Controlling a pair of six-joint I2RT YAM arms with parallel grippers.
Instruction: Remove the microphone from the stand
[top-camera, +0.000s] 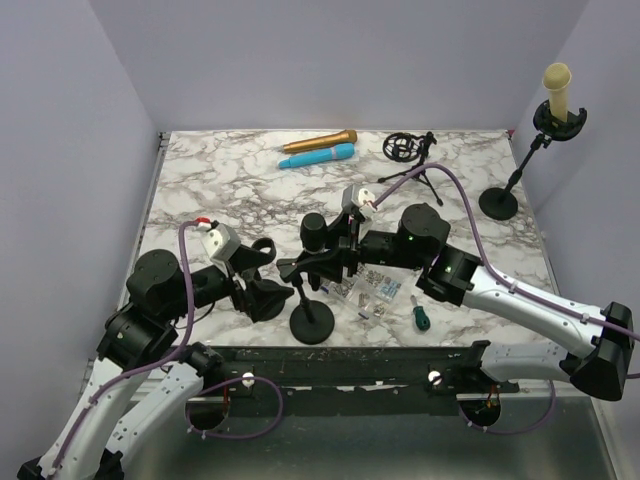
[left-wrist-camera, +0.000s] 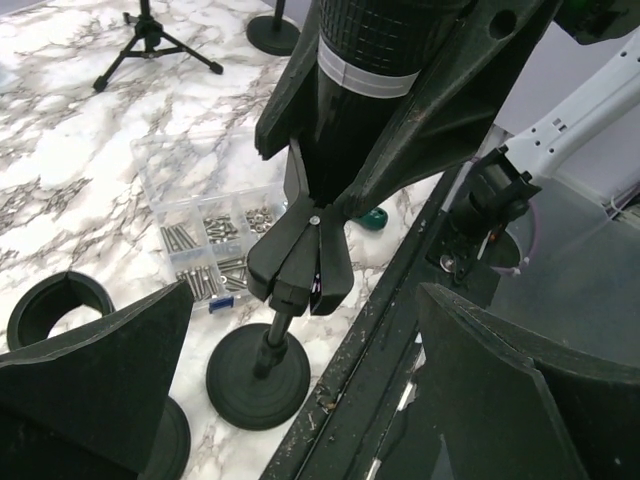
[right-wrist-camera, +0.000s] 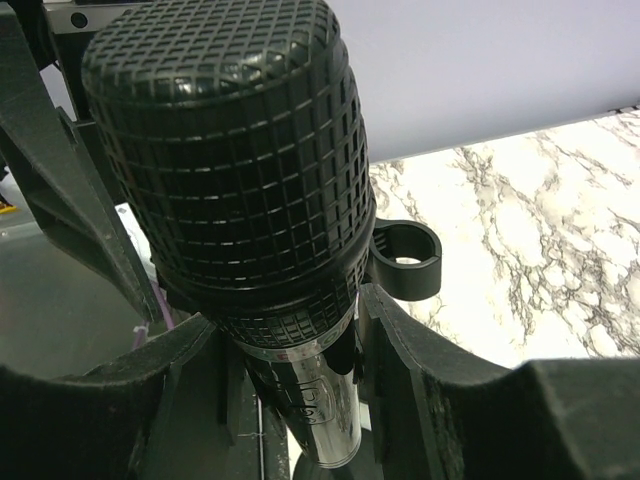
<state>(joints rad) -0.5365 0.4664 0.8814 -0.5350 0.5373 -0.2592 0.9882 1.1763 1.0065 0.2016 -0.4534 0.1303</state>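
The black microphone (top-camera: 314, 232) has a mesh head (right-wrist-camera: 230, 150) and a shiny body, and stands upright over the stand (top-camera: 312, 322). My right gripper (top-camera: 328, 250) is shut on its body just below the head, with one finger (right-wrist-camera: 450, 400) pressed on each side. In the left wrist view the microphone's (left-wrist-camera: 370, 60) lower end meets the stand's clip (left-wrist-camera: 300, 270), above the round base (left-wrist-camera: 258, 375). My left gripper (left-wrist-camera: 320, 410) stands wide open and empty just left of the stand, level with its clip, touching nothing.
A second short stand with an empty ring clip (left-wrist-camera: 60, 305) sits by my left gripper. A clear screw box (top-camera: 372, 290) and a green screwdriver (top-camera: 421, 317) lie right of the stand. At the back are gold (top-camera: 320, 141) and blue (top-camera: 318, 155) microphones, a tripod (top-camera: 410, 150) and a tall stand (top-camera: 498, 203).
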